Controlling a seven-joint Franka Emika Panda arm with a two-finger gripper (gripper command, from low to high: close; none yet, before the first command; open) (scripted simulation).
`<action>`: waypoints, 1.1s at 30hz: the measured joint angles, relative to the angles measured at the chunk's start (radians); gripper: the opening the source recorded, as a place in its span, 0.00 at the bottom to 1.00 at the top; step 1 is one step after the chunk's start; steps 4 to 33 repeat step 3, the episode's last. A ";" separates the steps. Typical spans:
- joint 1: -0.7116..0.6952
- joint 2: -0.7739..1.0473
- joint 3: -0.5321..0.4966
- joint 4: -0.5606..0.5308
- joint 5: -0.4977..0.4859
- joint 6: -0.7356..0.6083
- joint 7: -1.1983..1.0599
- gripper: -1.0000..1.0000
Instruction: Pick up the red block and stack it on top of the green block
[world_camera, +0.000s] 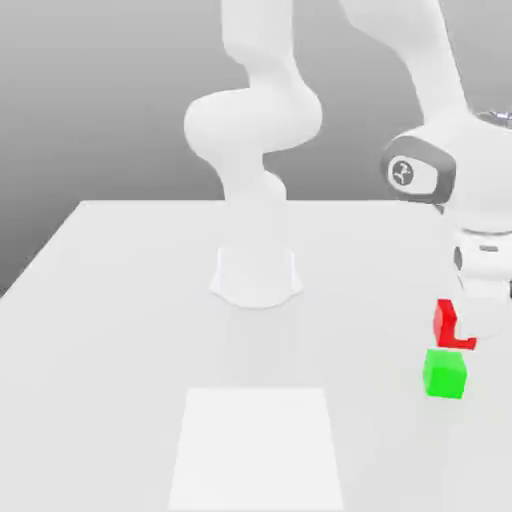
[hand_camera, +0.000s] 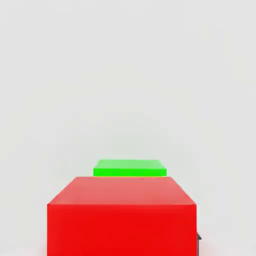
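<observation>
The red block (world_camera: 444, 322) sits at the exterior view's right, partly covered by a white finger of my gripper (world_camera: 462, 322). The gripper reaches down from above and is shut on this block. Just in front of it, nearer the camera, rests the green block (world_camera: 445, 373), free of the gripper. In the hand view the red block (hand_camera: 121, 220) looms close between the jaws, and the top of the green block (hand_camera: 130, 168) peeks out just beyond it. Whether the red block is off the table I cannot tell.
The arm's white base (world_camera: 256, 275) stands mid-table, left of the blocks. A paler square patch (world_camera: 258, 445) lies on the white table (world_camera: 110, 310) toward the front. Both blocks are close to the exterior view's right edge.
</observation>
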 joint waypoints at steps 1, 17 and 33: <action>0.000 0.000 0.000 0.000 0.000 0.000 0.000 1.00; 0.000 0.000 0.000 0.000 0.000 0.000 0.000 1.00; 0.000 0.000 0.000 0.000 0.000 0.000 0.000 1.00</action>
